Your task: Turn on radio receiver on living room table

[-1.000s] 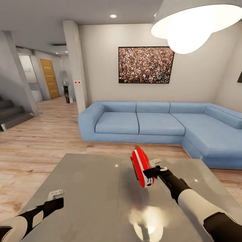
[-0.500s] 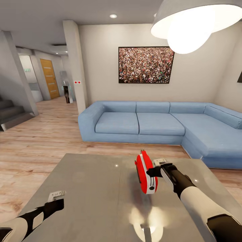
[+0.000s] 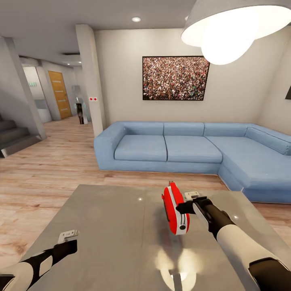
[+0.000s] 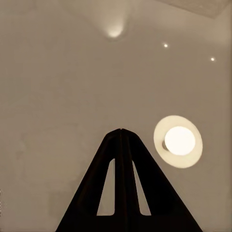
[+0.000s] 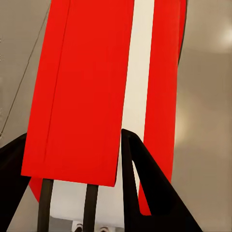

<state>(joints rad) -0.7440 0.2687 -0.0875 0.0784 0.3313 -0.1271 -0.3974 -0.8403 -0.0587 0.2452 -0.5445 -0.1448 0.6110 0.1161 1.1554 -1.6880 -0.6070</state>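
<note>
You're at the bench (image 3: 101,226) in the living room, and your right hand (image 3: 186,207) is clamped on the radio receiver (image 3: 175,208). The radio stands on edge, lifted or tipped up off the glossy top near the far right part of the bench. In the right wrist view the red body (image 5: 82,92) with its white band sits between the two fingers (image 5: 140,183).

Done: approach and grasp. Left: the switch itself. The dial face isn't visible from any camera, so I can't tell whether it's on yet; I'd judge not.

Your left hand (image 3: 68,239) hovers low over the near-left bench, fingers together, holding nothing. Its camera shows the pendant lamp's reflection (image 4: 178,141).

Nothing blocks you on the bench. The blue sofa (image 3: 194,149) sits behind it, well apart. Main risk as I see it: the radio slipping in a narrow edge grip.
</note>
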